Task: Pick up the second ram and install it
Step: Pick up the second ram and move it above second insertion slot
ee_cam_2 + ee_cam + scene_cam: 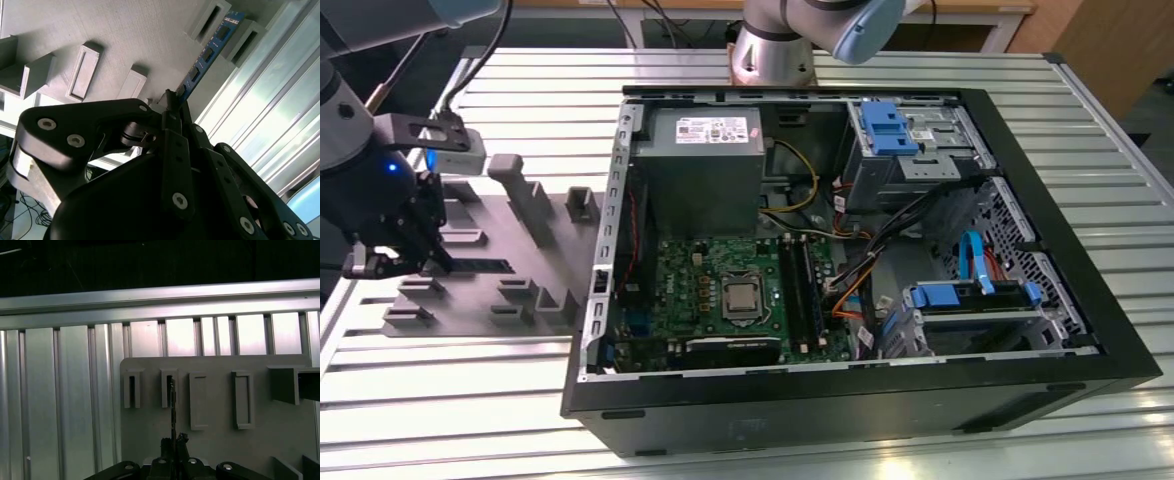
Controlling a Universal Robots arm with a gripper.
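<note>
Tool (pixel 383 262) at the exterior view's left, over grey slotted holder (pixel 500 228), jaws clamped together on the second ram (pixel 207 50). Ram is a blue-green board with dark chips, held by one end. Its far end reaches the holder's upright slot blocks; cannot tell if it sits in them. In the first wrist view the ram (pixel 173 405) is edge-on. Holder lies on the slatted aluminium counter (pixel 454 400). Right of it is the open computer case (pixel 854 420), with green motherboard (pixel 707 270) and black memory slots (pixel 803 290).
</note>
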